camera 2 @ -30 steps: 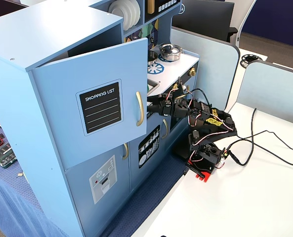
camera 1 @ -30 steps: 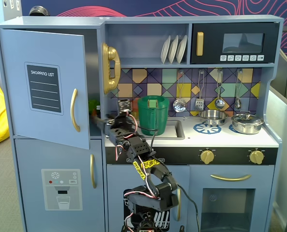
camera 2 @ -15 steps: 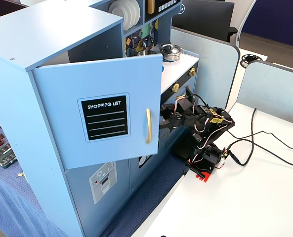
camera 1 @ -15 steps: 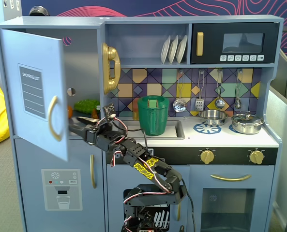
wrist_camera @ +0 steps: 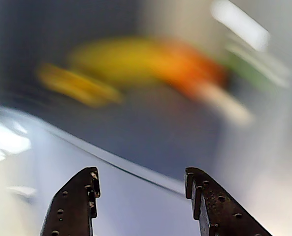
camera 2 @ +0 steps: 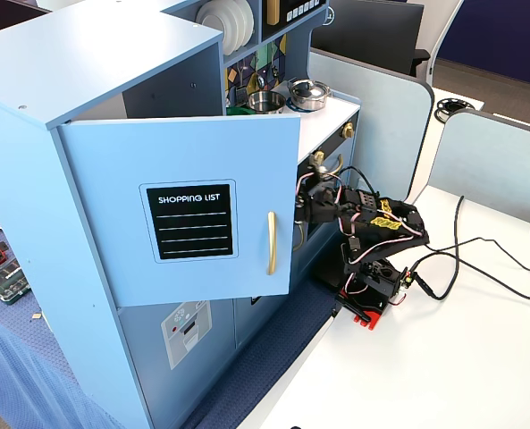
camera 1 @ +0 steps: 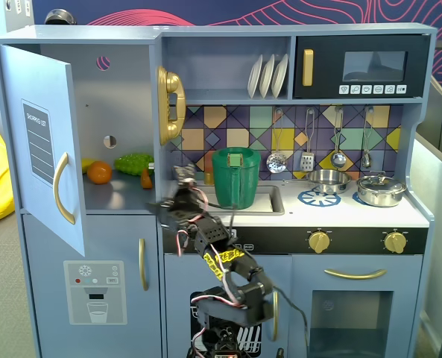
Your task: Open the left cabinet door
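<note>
The left cabinet door (camera 1: 45, 142) with the black "SHOPPING LIST" panel stands swung wide open to the left. Its curved gold handle (camera 1: 62, 188) is free. It also shows in a fixed view (camera 2: 184, 214), with the handle (camera 2: 271, 243) at its right edge. My gripper (camera 1: 180, 179) is motion-blurred in front of the counter edge, right of the open compartment and apart from the door. In the other fixed view my gripper (camera 2: 311, 192) is just right of the door's edge. In the wrist view my gripper (wrist_camera: 141, 177) is open and empty, facing the blurred compartment.
Toy food lies in the open compartment: an orange (camera 1: 99, 172), a green piece (camera 1: 133, 162) and a carrot (camera 1: 145, 179). A green pot (camera 1: 235, 177) stands in the sink. The lower dispenser door (camera 1: 94, 291) is shut. Cables (camera 2: 479, 259) lie on the white table.
</note>
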You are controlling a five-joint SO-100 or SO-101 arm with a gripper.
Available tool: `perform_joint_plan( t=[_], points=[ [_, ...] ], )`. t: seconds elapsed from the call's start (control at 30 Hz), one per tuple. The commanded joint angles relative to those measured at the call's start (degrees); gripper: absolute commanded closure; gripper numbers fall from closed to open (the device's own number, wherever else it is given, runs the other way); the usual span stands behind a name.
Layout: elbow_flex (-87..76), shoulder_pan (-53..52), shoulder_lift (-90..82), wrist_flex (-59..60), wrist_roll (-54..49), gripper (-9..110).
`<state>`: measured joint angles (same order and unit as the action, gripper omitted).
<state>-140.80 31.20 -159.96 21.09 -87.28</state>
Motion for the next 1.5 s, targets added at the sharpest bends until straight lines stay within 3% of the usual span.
perform_joint_plan(
  t=[0.0, 0.3, 0.5, 0.7, 0.9, 1.2, 1.47],
  points=[
    [-4.31, -17.05, -2.02, 3.69, 6.33, 86],
    [-23.38, -29.53, -12.13, 21.27, 2.11, 101],
    [-30.76, -32.34, -17.31, 34.19, 5.45, 101],
    [-30.94, -31.99, -22.15, 54.58, 6.77, 101],
    [-30.94, -31.73, -22.15, 64.34, 10.46, 101],
    [-30.94, -32.87, -22.15, 65.65, 7.47, 100],
    [-30.94, -32.96, -22.15, 66.62, -2.29, 101]
  ],
)
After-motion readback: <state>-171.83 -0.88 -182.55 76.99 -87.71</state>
